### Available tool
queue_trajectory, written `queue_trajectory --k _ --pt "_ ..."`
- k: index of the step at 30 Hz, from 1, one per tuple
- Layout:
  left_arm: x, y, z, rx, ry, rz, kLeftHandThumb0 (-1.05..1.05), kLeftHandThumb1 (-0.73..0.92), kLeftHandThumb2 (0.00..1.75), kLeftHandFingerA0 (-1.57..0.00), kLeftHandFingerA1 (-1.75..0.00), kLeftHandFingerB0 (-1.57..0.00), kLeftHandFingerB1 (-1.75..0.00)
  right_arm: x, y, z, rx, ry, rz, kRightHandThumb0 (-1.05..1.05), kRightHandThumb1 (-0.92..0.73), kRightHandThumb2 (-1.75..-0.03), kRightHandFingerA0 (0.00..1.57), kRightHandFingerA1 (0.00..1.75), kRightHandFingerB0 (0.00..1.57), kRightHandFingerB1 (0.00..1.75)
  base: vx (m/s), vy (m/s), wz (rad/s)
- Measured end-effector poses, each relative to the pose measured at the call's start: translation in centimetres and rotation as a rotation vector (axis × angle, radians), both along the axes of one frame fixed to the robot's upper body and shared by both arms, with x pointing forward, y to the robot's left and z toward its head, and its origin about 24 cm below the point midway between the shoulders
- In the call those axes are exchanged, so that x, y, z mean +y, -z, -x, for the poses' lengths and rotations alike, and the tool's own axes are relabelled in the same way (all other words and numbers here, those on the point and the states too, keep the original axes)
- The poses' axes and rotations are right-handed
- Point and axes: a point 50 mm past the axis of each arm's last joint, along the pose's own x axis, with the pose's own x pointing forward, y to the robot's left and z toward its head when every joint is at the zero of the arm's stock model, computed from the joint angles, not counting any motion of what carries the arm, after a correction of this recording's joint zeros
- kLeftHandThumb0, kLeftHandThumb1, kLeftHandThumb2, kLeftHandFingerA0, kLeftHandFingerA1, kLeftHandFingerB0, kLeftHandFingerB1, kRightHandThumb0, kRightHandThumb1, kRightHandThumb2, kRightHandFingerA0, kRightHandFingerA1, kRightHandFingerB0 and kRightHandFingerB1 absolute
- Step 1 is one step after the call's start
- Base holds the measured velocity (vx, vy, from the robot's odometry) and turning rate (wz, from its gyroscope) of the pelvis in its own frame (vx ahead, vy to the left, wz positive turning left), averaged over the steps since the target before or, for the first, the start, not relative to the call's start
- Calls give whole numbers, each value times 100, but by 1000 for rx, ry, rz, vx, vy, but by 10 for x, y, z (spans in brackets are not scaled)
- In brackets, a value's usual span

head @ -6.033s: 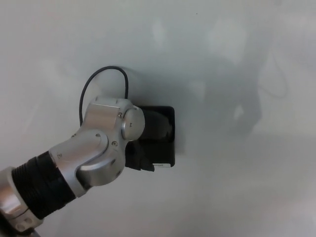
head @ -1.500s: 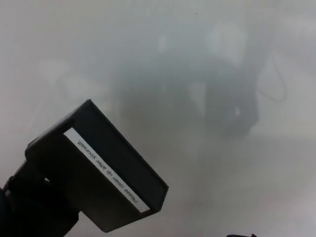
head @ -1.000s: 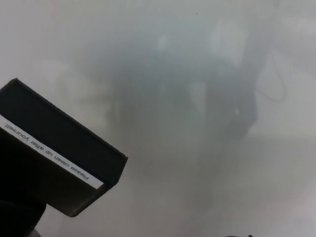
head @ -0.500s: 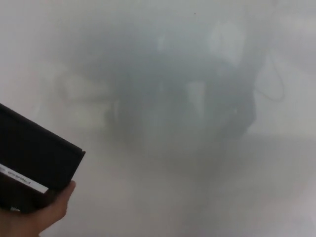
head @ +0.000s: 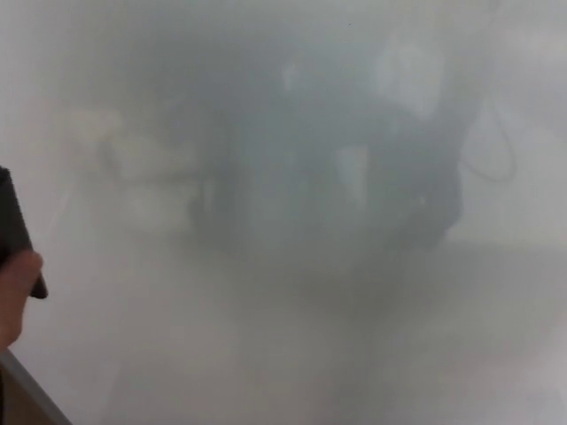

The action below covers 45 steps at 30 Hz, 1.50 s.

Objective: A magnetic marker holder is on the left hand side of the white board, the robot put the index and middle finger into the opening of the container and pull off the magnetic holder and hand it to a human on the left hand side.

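Observation:
Only a sliver of the black magnetic marker holder [head: 14,232] shows at the far left edge of the head view. A person's hand [head: 15,297] grips it from below, thumb on its lower corner. Neither of my hands is in the picture. The whiteboard [head: 292,336] fills the view, with dim grey reflections across its middle.
A grey strip, maybe the board's frame or an edge [head: 31,398], cuts across the bottom left corner. A faint curved line [head: 496,159] shows on the whiteboard at the right.
The holder has slid out to the left and is now almost out of frame, held by the person's hand. My left hand, seen on the holder earlier, has left the view.

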Motion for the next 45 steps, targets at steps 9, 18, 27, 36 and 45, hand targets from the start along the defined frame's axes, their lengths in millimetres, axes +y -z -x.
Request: queue_trajectory --k 9,18,27,36,45 --pt "1 12 1 56 18 32 -75 89 67 -47 -35 -38 -34 -1 0 -1 -7 -1 14 -44 -63 -59 91 72 64 62 0 0 0" --pt "11 35 2 156 39 45 -83 76 70 -44 -37 -41 -38 -1 -1 -1 -9 -2 19 -44 -63 -59 91 73 65 63 0 0 0" --pt "15 56 -3 288 57 -36 -30 66 60 -41 -41 -41 -34 -1 -1 -1 -11 -5 24 -46 -63 -59 93 75 65 64 0 0 0" --pt "8 91 -7 498 14 -126 -50 56 76 -37 -49 -36 -43 1 0 0 -10 -12 23 -45 -63 -59 90 77 65 64 0 0 0" --pt "-8 138 -5 772 1 -238 -50 69 61 -39 -40 -39 -33 1 0 0 -11 -15 23 -43 -62 -59 92 74 65 64 0 0 0"
